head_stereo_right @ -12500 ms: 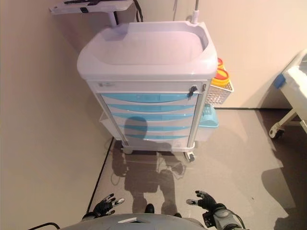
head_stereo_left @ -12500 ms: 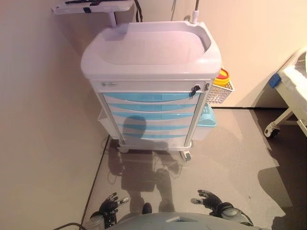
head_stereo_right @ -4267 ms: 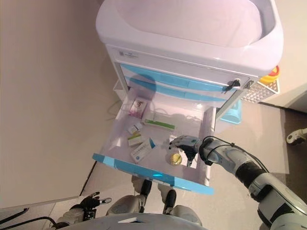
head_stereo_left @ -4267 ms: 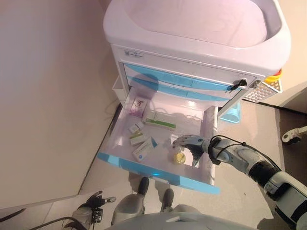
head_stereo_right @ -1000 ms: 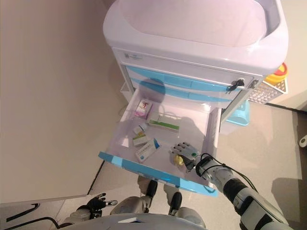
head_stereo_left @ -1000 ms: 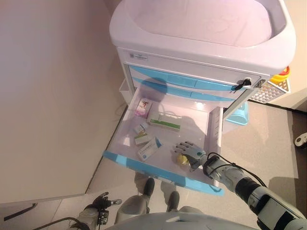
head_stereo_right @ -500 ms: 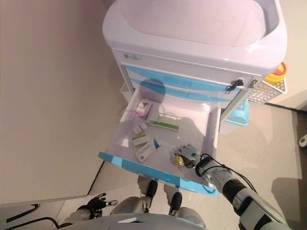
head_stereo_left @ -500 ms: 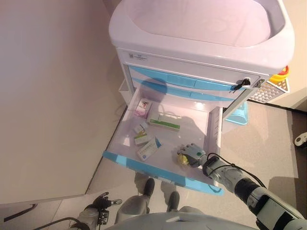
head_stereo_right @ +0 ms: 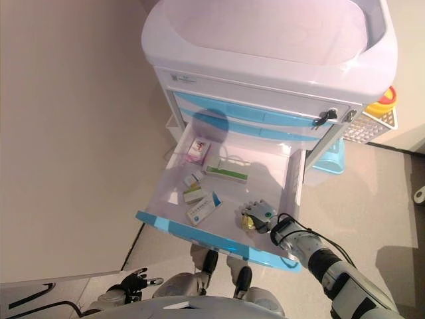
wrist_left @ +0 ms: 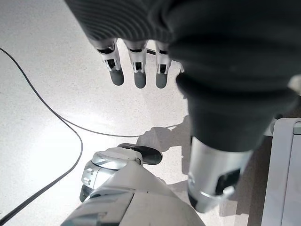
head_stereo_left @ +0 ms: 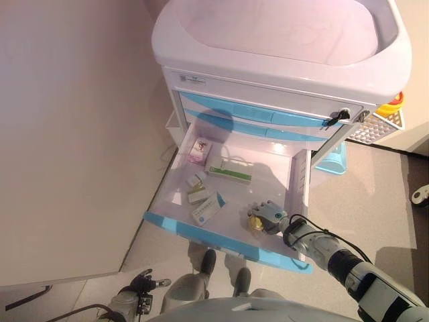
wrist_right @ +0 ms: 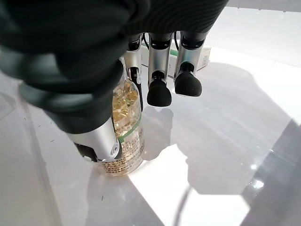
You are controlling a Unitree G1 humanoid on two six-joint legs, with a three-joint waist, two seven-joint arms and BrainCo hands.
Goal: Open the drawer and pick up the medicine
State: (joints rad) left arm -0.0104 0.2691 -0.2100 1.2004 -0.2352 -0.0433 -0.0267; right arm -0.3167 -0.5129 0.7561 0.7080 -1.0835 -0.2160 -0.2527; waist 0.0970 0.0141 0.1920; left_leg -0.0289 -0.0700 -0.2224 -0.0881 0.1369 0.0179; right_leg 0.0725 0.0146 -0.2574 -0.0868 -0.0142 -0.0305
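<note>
The cart's [head_stereo_left: 281,40] third drawer [head_stereo_left: 201,235] stands pulled out, its blue front towards me. Inside lie a pink box [head_stereo_left: 199,149], a long green box [head_stereo_left: 230,174], small boxes [head_stereo_left: 199,195] and a blue-white box [head_stereo_left: 208,209]. A clear medicine bottle of yellow capsules [wrist_right: 124,122] lies at the drawer's front right [head_stereo_left: 255,224]. My right hand [head_stereo_left: 269,212] is on it, with the thumb [wrist_right: 94,136] on one side and curled fingers [wrist_right: 160,89] on the other. My left hand [head_stereo_left: 144,283] hangs low over the floor with straight fingers [wrist_left: 136,70], holding nothing.
A wire basket with a yellow container [head_stereo_left: 392,107] hangs on the cart's right side, with a light blue bin [head_stereo_left: 335,157] below it. A wall runs along the left. A caster of another piece of furniture [head_stereo_left: 419,194] shows at the right edge.
The drawer, shut at first, is now pulled out. Within the last second my right hand's fingers went from straight over the bottle to curled round it.
</note>
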